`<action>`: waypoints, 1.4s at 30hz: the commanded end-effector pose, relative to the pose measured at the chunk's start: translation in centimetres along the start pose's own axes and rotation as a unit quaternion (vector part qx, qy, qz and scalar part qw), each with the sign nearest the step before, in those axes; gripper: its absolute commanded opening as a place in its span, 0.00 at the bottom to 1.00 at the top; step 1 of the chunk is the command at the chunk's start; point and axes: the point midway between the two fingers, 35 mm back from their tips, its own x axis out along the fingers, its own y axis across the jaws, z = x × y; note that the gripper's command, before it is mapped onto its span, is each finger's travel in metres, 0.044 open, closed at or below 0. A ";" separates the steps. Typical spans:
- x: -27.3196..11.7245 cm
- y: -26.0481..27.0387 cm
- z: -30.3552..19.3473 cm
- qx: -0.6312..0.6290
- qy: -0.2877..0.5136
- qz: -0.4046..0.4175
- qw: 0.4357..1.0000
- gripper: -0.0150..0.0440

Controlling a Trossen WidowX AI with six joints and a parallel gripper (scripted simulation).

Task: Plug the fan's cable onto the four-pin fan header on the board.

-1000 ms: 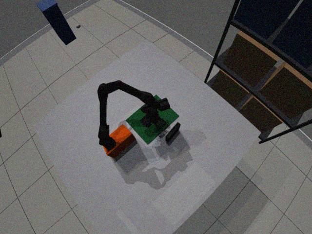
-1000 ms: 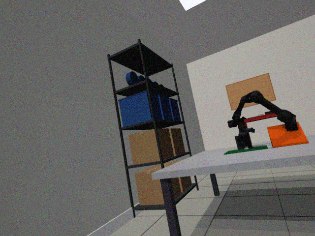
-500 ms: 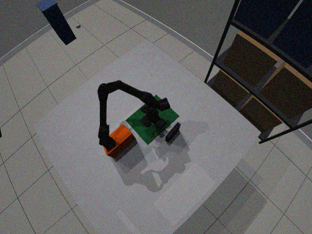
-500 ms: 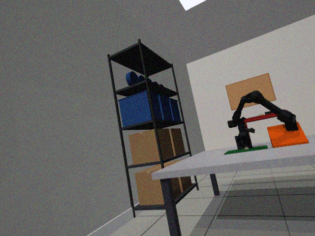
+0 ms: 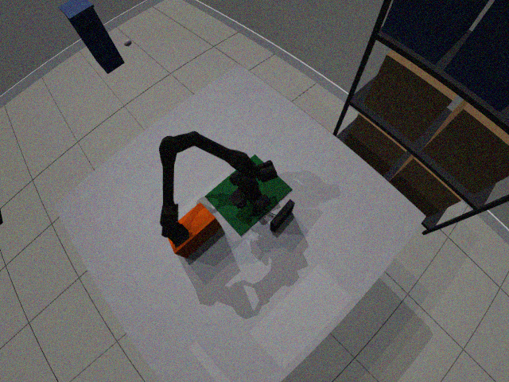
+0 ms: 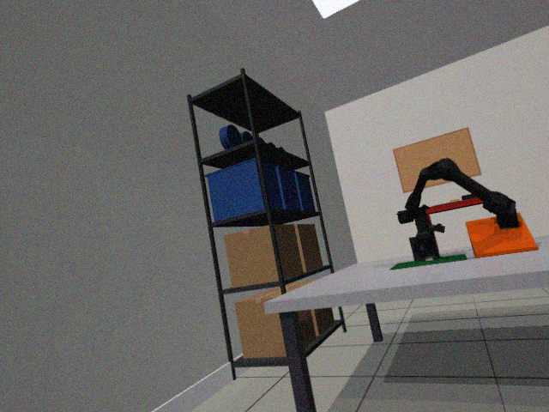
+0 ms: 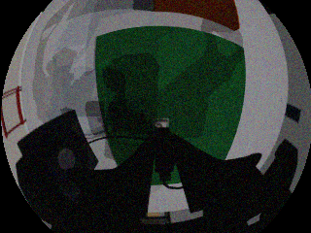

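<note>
The green board [image 5: 241, 225] [image 6: 456, 257] [image 7: 170, 44] lies flat on the table. A small pale header [image 7: 161, 122] shows in the wrist view just beyond my fingertips. My gripper [image 6: 427, 257] [image 7: 162, 138] points down low over the board, its tips close together at the header. It is shut on the fan plug, which the dark fingers mostly hide. A thin black cable [image 7: 117, 138] runs left from the fingers towards the dark fan [image 5: 282, 216] [image 7: 55, 146] beside the board. Whether the plug touches or sits in the header cannot be told.
An orange block [image 5: 201, 213] [image 6: 491, 237] [image 7: 194, 12] stands beside the board, under the arm's base. The white table [image 5: 184, 287] [image 6: 319, 293] carries everything. A red bar [image 6: 456, 205] shows behind the arm. A shelf rack [image 6: 270, 217] stands beyond the table.
</note>
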 end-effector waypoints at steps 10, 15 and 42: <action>0.2 -0.1 0.1 0.003 0.000 -0.002 1.000 0.25; 0.3 -0.1 0.1 0.003 0.000 -0.002 1.000 0.25; 1.7 -0.1 0.1 0.003 0.000 -0.002 1.000 0.25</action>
